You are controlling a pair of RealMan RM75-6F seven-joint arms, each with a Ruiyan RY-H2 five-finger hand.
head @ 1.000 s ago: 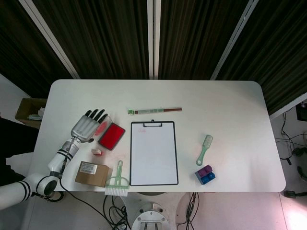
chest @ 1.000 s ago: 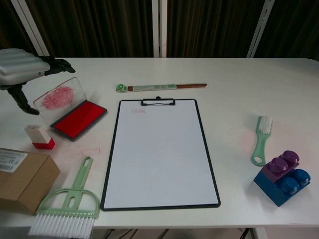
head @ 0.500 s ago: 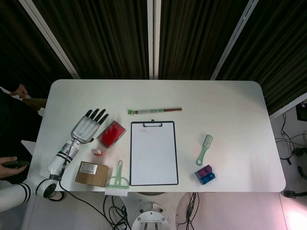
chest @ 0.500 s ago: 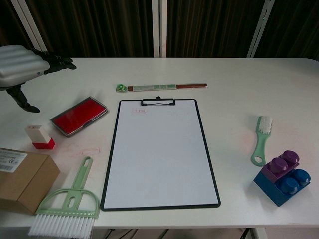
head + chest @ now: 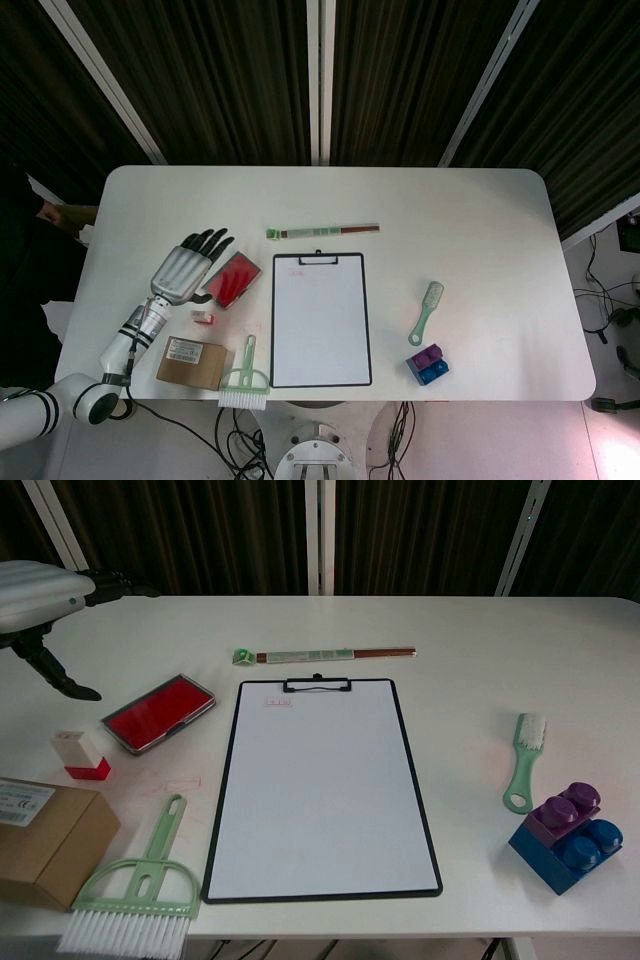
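My left hand hovers above the table's left side with its fingers spread and holds nothing. In the chest view the left hand shows at the top left, its thumb pointing down. Just right of it lies a red ink pad, lid closed. A small red and white stamp stands upright below the hand. My right hand shows in neither view.
A clipboard with white paper lies at the centre. A cardboard box, a green dustpan brush, a chopstick sleeve, a green small brush and purple-blue blocks lie around it.
The ink pad's clear lid, open a second ago, has closed. My left hand has lifted and drifted slightly toward the right.
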